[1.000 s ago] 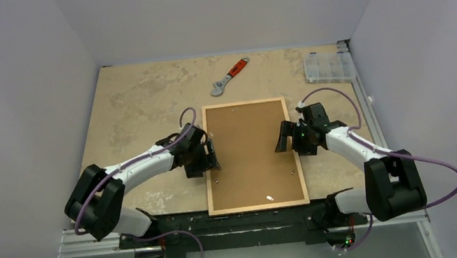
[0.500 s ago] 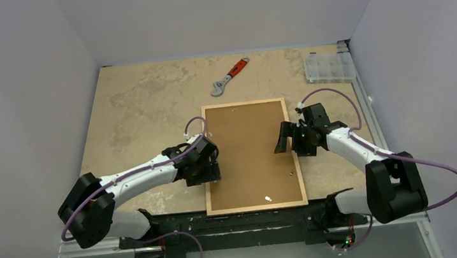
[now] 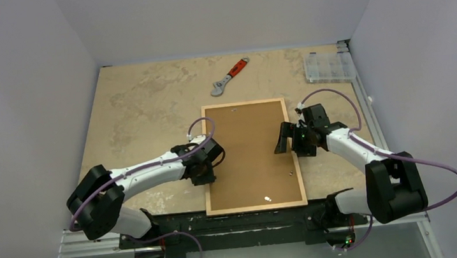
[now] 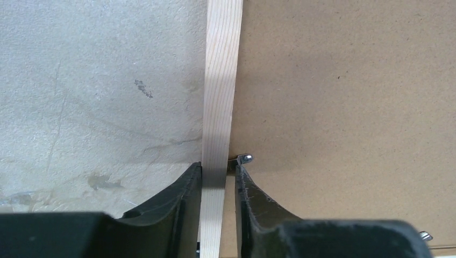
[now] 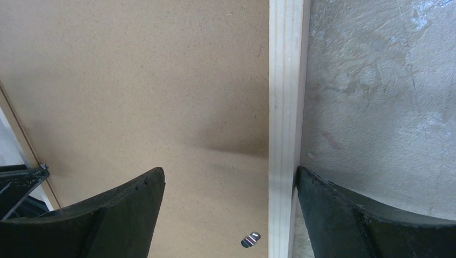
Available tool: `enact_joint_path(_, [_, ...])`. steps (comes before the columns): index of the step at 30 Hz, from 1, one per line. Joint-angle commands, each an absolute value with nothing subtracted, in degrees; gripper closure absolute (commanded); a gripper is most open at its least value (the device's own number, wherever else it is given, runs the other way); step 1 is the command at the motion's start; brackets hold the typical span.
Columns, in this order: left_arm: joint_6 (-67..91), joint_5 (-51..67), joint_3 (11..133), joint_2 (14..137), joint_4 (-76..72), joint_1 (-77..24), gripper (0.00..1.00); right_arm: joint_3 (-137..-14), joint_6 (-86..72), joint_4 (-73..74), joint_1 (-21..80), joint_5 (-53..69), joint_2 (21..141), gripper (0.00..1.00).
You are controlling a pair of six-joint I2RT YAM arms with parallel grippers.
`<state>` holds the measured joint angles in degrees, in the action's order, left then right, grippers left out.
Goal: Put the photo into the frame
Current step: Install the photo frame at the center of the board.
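Note:
The frame (image 3: 204,138) lies face down in the middle of the table, thin light wood strips around a plain brown backing board (image 3: 251,155). The photo is hidden. My left gripper (image 3: 207,175) sits on the frame's left side. In the left wrist view the gripper (image 4: 218,169) is shut on the wood strip (image 4: 221,80), its right finger against a small metal tab (image 4: 244,158). My right gripper (image 3: 288,139) is open, straddling the right strip (image 5: 285,80). One finger hangs over the board and the other (image 5: 344,215) rests against the strip's outer side.
An adjustable wrench (image 3: 229,77) with an orange handle lies behind the frame. A clear plastic compartment box (image 3: 329,66) sits at the back right corner. Another metal tab (image 5: 250,239) lies on the board near the right strip. Walls enclose the table on three sides.
My left gripper slid along the left strip toward the near edge and narrowed from open to pinching it. The right gripper has hardly moved.

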<state>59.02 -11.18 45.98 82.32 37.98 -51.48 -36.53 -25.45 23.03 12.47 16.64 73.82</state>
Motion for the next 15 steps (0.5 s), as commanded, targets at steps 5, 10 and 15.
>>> enact_joint_path(5, [59.4, -11.6, 44.31, 81.75, 31.72, -51.86, 0.87, -35.44, -25.61, 21.02, 13.0, 21.53, 73.24, 0.1])
enact_joint_path(10, [58.98, -10.6, 44.3, 80.46, 29.38, -51.86, 0.94, -35.13, -25.53, 20.84, 12.93, 21.83, 73.23, 0.11])
enact_joint_path(15, [58.89, -10.58, 43.98, 77.11, 28.29, -51.77, 0.58, -35.39, -25.14, 21.26, 12.99, 22.13, 72.88, 0.1])
